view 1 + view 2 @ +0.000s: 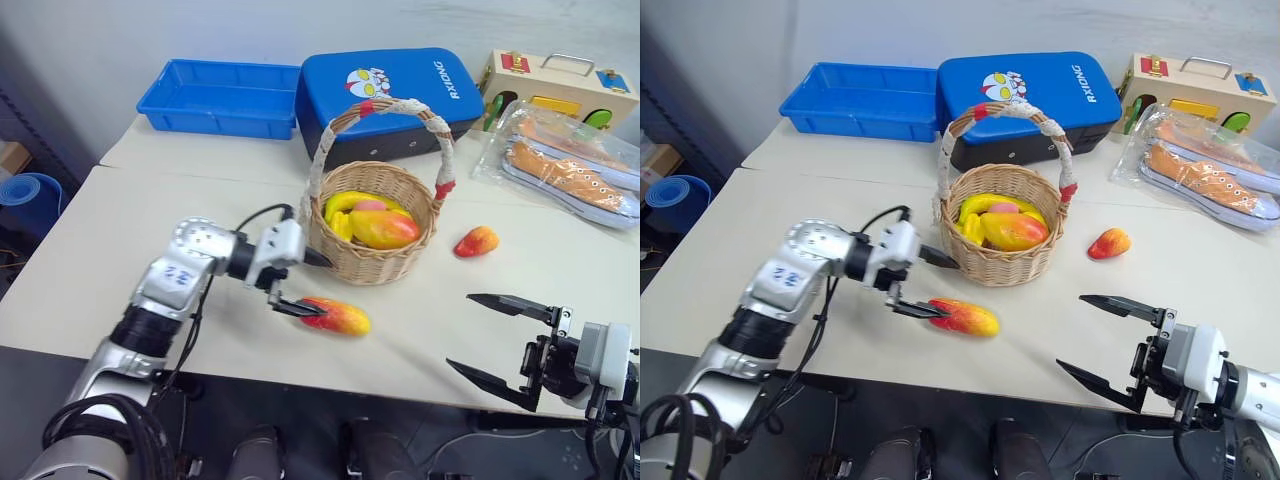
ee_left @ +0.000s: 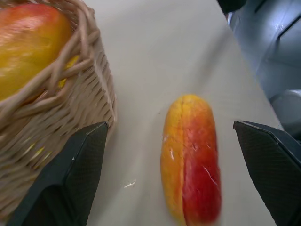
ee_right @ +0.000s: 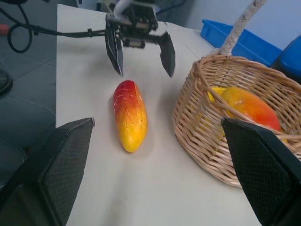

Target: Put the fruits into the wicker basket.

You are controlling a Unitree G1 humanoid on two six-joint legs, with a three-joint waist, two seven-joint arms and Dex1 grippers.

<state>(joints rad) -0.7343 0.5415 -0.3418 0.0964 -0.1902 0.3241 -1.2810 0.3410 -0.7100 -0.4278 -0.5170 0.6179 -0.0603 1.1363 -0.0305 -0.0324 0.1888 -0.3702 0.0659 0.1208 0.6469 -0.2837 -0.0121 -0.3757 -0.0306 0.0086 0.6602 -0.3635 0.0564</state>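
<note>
Near the desk's front edge, the toy mango looks glossy and stiff (probably slippery); left gripper gapes apart, so grab mid-body.

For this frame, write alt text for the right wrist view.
The open left end effector hangs just above one end of a red-yellow mango lying on the table beside the wicker basket, which holds another mango.

Fruit before wicker basket
</note>
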